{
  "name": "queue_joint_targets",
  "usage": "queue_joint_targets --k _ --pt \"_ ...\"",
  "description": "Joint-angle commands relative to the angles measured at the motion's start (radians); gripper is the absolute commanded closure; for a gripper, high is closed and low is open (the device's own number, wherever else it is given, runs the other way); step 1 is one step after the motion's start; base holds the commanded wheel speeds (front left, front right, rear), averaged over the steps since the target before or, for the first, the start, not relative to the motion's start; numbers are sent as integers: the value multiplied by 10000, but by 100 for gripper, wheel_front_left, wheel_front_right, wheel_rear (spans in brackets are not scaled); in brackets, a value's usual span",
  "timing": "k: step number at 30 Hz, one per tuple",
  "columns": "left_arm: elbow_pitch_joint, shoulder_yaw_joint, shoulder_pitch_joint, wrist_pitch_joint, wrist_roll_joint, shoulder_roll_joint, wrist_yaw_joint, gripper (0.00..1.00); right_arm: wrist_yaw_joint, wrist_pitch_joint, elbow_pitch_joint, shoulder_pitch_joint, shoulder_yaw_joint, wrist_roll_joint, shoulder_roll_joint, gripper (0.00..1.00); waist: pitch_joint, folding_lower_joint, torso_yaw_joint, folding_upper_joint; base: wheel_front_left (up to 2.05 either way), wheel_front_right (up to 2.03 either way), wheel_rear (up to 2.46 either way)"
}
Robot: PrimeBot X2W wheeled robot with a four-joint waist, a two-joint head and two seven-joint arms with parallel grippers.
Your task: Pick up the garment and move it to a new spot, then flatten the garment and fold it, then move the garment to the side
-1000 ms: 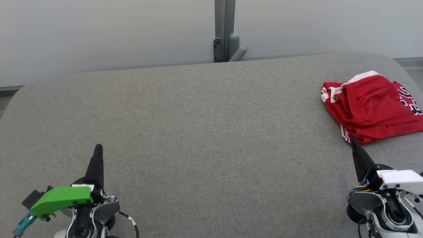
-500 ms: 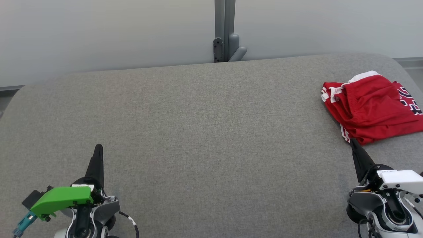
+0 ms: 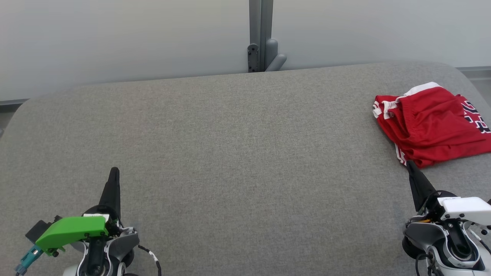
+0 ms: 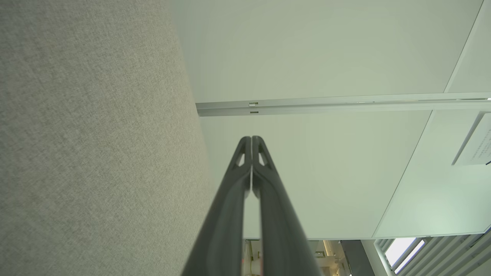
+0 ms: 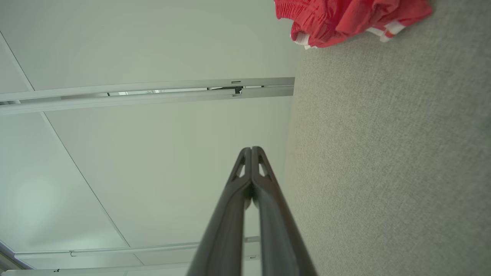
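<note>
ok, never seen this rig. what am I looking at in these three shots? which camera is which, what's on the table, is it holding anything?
It is a two-armed robot. The wide picture comes from a camera on its head, looking down at a grey cloth-covered table. At the lower left is its left gripper and at the lower right its right gripper, each a pair of long dark fingers. The other two pictures come from cameras on the wrists, looking along those fingers, so the table appears tipped on its side with the pale wall behind. On the table lies a crumpled red garment with white trim, at the far right, ahead of the right gripper and not touched by it. Both grippers are shut and hold nothing.
</note>
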State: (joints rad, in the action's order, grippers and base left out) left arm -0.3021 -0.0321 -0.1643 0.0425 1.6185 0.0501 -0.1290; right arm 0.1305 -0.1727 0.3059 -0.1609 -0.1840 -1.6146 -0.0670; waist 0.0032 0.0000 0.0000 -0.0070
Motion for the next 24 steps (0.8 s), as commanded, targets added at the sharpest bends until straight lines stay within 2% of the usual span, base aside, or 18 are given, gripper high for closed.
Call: queue_joint_targets --k 1,24 --pt "-12 -34 -129 -1 31 1 -58 100 4 -30 20 -116 -35 71 1 100 0 0 0 70 0 0 0" --pt "-11 -32 -128 -2 32 1 -58 100 4 -71 21 -103 -80 89 26 100 0 0 0 70 0 0 0"
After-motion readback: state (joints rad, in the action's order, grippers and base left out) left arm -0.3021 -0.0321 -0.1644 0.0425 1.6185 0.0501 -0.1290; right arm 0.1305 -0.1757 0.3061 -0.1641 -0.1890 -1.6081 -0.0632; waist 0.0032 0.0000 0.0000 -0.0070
